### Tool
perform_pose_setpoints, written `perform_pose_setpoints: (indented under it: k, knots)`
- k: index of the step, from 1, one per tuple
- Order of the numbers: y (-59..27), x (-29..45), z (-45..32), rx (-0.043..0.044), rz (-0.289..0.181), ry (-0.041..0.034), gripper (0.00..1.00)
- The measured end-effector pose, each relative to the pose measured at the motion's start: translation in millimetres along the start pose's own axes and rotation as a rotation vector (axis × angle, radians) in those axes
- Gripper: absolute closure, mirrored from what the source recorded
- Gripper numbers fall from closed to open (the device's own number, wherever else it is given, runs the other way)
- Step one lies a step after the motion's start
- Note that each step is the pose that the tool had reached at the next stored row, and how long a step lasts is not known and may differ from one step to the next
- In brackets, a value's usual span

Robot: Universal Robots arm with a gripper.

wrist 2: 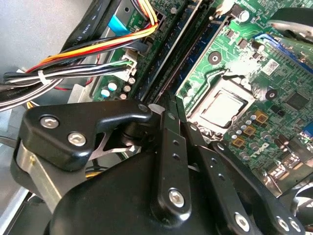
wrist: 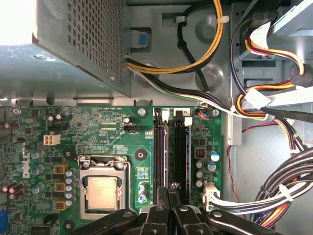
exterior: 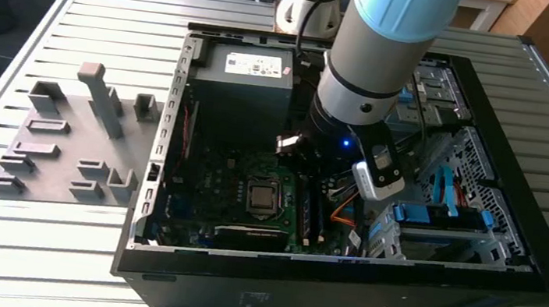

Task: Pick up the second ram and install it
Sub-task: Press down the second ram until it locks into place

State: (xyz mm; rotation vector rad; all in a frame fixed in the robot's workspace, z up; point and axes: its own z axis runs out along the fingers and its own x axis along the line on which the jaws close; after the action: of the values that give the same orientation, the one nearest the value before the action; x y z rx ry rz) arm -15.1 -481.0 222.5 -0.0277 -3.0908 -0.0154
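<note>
The second ram [wrist: 166, 147] stands edge-on in a memory slot of the green motherboard [wrist: 98, 132], beside the CPU socket [wrist: 102, 191]. In the second wrist view the second ram [wrist 2: 182, 49] runs as a dark strip straight away from my fingertips. My gripper [wrist: 169, 192] sits over the near end of that stick, its black fingers [wrist 2: 168, 147] drawn together on the stick's top edge. In the exterior view the arm [exterior: 368, 79] reaches down into the open computer case [exterior: 513, 253], and its wrist hides the fingertips.
A second dark slot [wrist: 180, 147] lies right beside the stick. Cable bundles [wrist: 283, 191] hang close to the slots. The power supply [exterior: 247, 79] fills the case's far end. A grey fixture plate [exterior: 65, 151] lies on the slatted table at the exterior view's left.
</note>
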Motion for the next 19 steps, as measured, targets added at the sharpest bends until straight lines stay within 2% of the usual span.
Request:
perform_pose_setpoints:
  k: [6,19]
  knots:
    - [-0.1,-1.0,4.5,0.0003,0.0,0.0001,0.89]
    - [0.0,-1.2,5.2,0.0,0.0,0.0,0.89]
